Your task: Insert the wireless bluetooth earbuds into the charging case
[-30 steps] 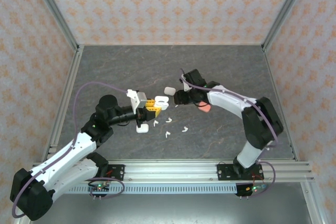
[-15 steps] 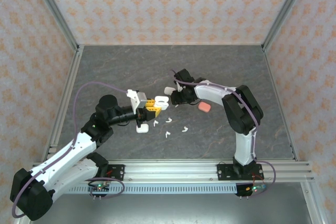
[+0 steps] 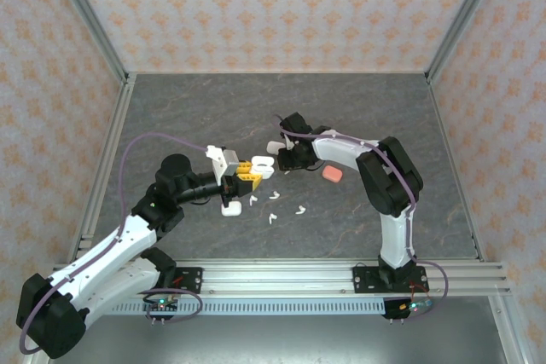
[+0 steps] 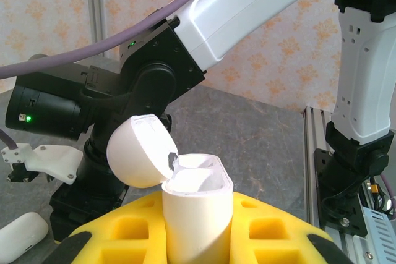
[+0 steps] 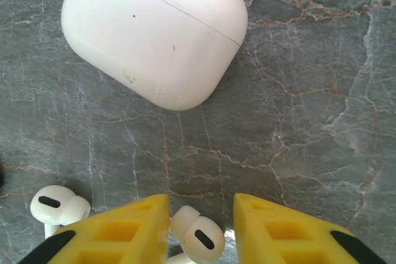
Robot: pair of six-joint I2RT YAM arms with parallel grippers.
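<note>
The left gripper (image 3: 255,168) is clamped on the open case (image 4: 197,214), holding it upright with the lid (image 4: 139,153) flipped back. Over at the table (image 5: 309,122) the right gripper (image 5: 201,201) has its yellow fingers (image 5: 117,233) a little apart either side of a white earbud (image 5: 197,234), touching it on one side with a sliver of gap on the other, so not pinching it. Another earbud (image 5: 59,205) lies just beside those fingers, a shut case (image 5: 154,29) near them, and more buds (image 3: 275,196) lie loose nearby

White stemmed earbuds (image 3: 300,208) are seen scattered loose on the grey table (image 3: 213,117). The white charging case (image 4: 197,214) is opened, its lid hinged back.
</note>
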